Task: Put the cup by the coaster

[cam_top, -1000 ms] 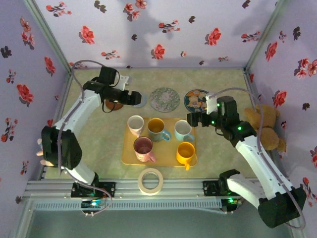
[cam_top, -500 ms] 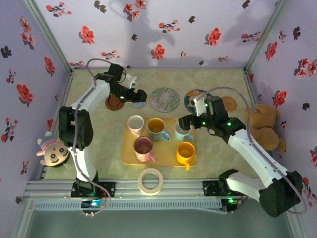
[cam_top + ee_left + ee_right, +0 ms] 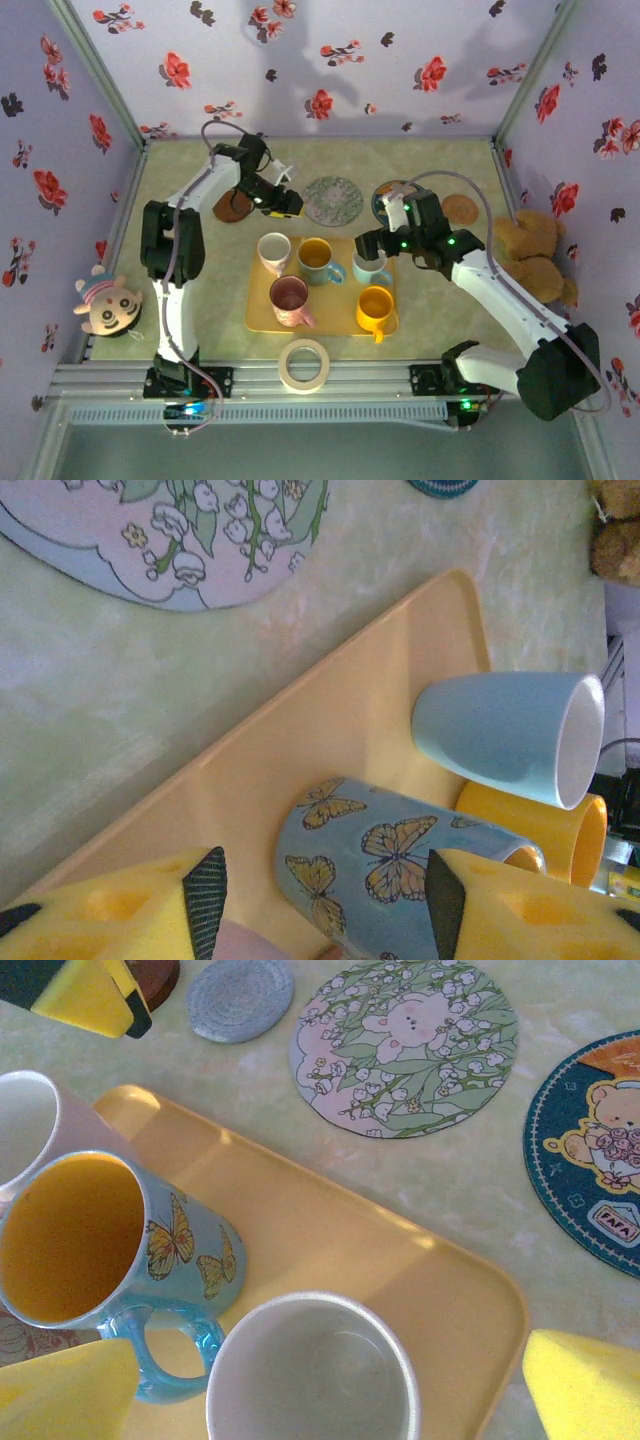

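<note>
The pale cup (image 3: 312,1375) sits between the wide-spread right fingers (image 3: 65,1395).

Tray (image 3: 330,1250): smooth yellow plastic, slight sheen. Butterfly mug (image 3: 190,1245): glossy glazed ceramic. Grey coaster (image 3: 238,998): ribbed, matt. Table surface (image 3: 250,1090): matt, mottled.

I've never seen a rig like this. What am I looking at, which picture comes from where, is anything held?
Two robot arms stand at the near edge of a table, each ending in a two-finger gripper. The wide picture looks down from above and behind; the other two come from wrist cameras. A yellow tray carries five cups, including a butterfly cup and a pale blue cup. Beyond it lie a brown coaster, a floral mat and other mats. A tape roll sits in front. The left gripper is open near the brown coaster; the right gripper is open above the pale blue cup. Nothing is held.
</note>
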